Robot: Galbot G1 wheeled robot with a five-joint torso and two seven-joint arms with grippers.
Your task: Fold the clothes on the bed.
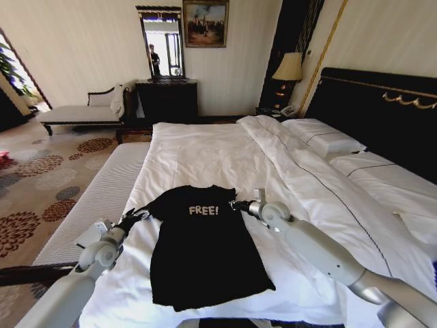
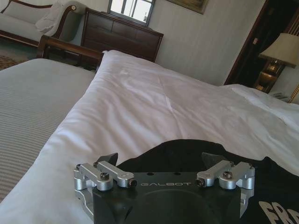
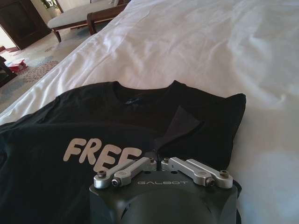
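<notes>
Shirt (image 1: 205, 249) flat on bed (image 1: 205, 154), print up, near foot edge on duvet (image 1: 225, 147). Sleeves don't look tucked in yet, so it's still full width now. Left gripper (image 1: 141, 214) at left shoulder corner, jaws spread wide, nothing held. Right gripper (image 1: 237, 203) at right shoulder, jaws pinched nearly together on cloth fold there, grasping shirt I'd say. Step looks like lengthwise fold. Next needs left clamping its corner, then both carrying collar toward hem evenly.

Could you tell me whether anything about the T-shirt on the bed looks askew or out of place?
Nothing stands out. The black T-shirt lies flat, print up, on the white duvet. The left gripper and right gripper sit at its two sleeves; the right one pinches a small tent of sleeve fabric.
</notes>
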